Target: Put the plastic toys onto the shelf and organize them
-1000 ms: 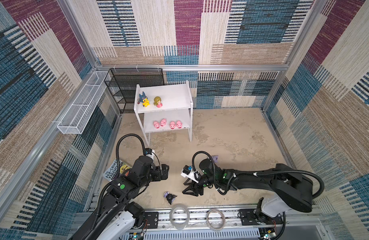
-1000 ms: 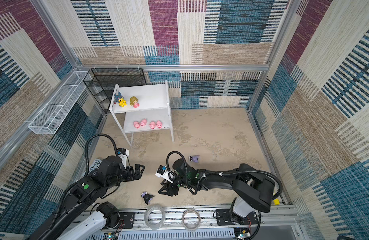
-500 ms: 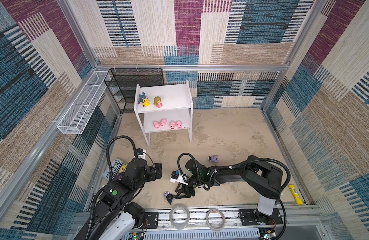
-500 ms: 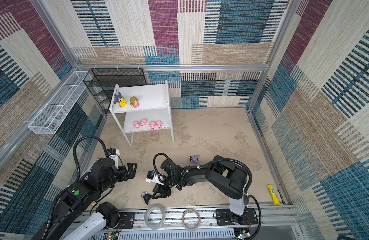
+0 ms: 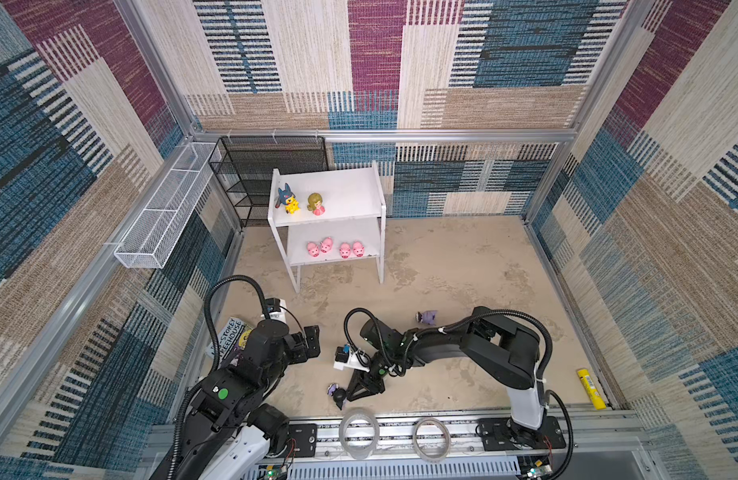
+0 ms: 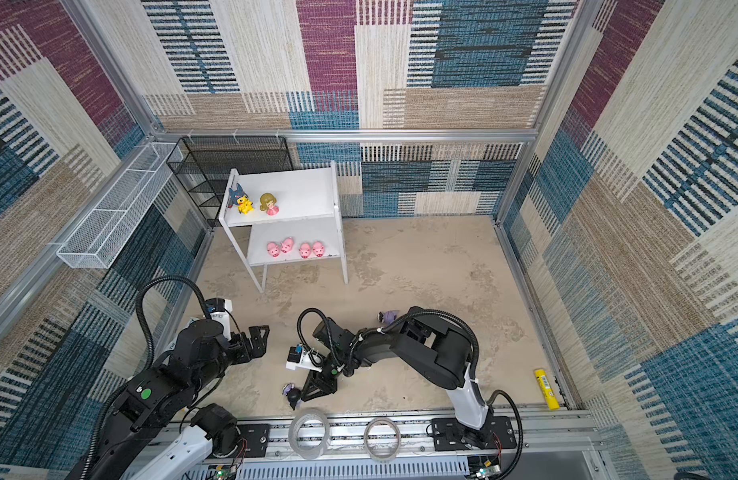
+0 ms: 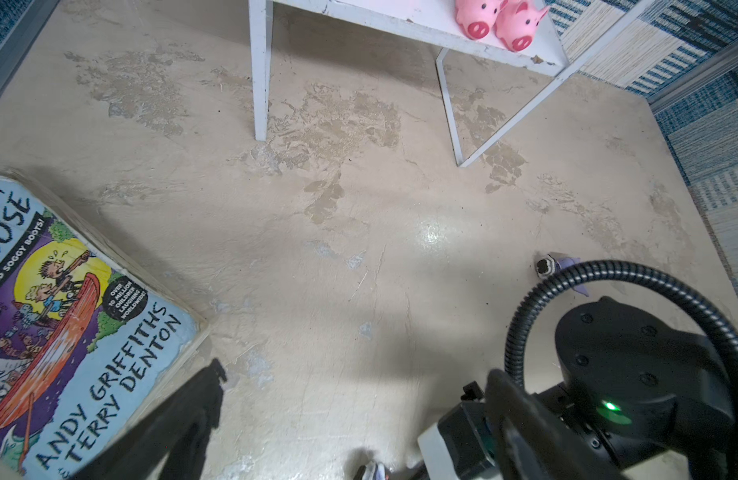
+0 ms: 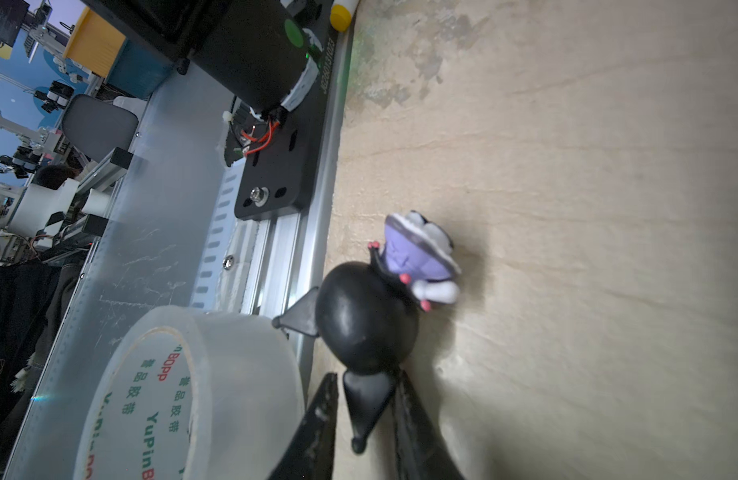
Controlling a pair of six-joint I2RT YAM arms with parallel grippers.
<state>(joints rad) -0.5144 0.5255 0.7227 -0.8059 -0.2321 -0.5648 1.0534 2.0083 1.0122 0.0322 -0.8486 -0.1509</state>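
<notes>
Right wrist view: black-and-purple toy (image 8: 367, 316) down on its side on the tabletop (image 8: 567, 208), just beside the tape roll (image 8: 192, 395). Round glossy black head, pointed ears, lilac dress, white limbs. Right gripper (image 8: 365, 386) straddling one ear, jaws narrow; clamped or not, cannot tell. Left gripper (image 7: 355, 372) gaping wide, holding nothing.

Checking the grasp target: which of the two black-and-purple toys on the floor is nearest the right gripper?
The front toy, beside the tape roll: its pointed ear sits inside the right gripper. The back toy lies farther away, behind that arm.
</notes>
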